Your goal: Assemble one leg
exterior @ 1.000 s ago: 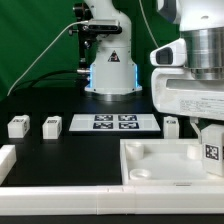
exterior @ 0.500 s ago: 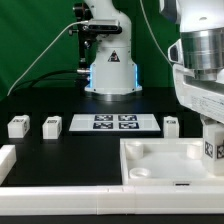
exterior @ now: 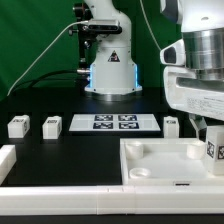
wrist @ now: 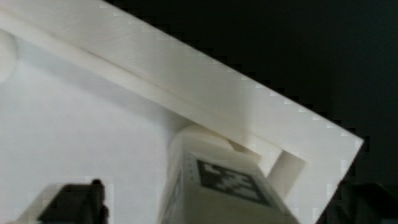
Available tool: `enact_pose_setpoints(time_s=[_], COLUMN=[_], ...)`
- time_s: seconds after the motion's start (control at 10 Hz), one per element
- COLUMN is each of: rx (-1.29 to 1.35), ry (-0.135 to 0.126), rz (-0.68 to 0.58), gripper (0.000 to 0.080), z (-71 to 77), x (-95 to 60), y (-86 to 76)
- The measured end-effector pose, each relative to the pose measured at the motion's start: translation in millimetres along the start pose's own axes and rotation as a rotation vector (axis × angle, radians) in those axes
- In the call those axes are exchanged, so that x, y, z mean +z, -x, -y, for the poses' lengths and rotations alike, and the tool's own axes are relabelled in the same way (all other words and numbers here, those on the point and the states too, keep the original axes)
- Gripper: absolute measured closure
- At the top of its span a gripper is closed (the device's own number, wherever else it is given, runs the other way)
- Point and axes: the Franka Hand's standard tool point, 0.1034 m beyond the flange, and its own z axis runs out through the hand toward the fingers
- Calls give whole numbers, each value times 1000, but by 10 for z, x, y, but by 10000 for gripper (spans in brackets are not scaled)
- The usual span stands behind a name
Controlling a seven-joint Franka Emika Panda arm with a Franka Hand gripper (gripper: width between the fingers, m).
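One leg [exterior: 212,150], a small white block with a square tag, stands upright in the near right corner of the large white tray-like part [exterior: 160,152] at the exterior view's right. My gripper [exterior: 211,131] hangs right above it. In the wrist view the leg [wrist: 222,180] sits in the tray's corner [wrist: 285,125], and one dark finger [wrist: 71,205] stands apart from it with a gap, so the jaws are open. The other finger shows at the bottom right corner. Three more legs stand on the table: two at the left [exterior: 17,126] [exterior: 51,125] and one near the tray [exterior: 171,124].
The marker board [exterior: 113,123] lies in the middle of the black table. A second robot's base [exterior: 108,72] stands behind it. A white part [exterior: 8,160] sits at the exterior view's left edge.
The arm's head has shifted slightly to the exterior view's right over the last second. The leg in the tray's corner has turned.
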Motion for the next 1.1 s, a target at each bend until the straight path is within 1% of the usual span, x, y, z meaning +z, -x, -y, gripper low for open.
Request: enact_pose_setpoints(time_s=[0.2,0.3,0.4,0.6,0.8,1.0,1.1], rx=[-207,-350,-419,-687,-930,-1123,-1154], ry=[0,6,6,17,37,47,47], rz=[0,-6,-5,-13,-23,-25,-24], gripper=[151,151,151,151,151,151,151], z=[2,1,4,-1,-7,-18,-20], x=[1,2,3,3,2,-2,-3], y=[7,7,16,7,-8,-35,-41])
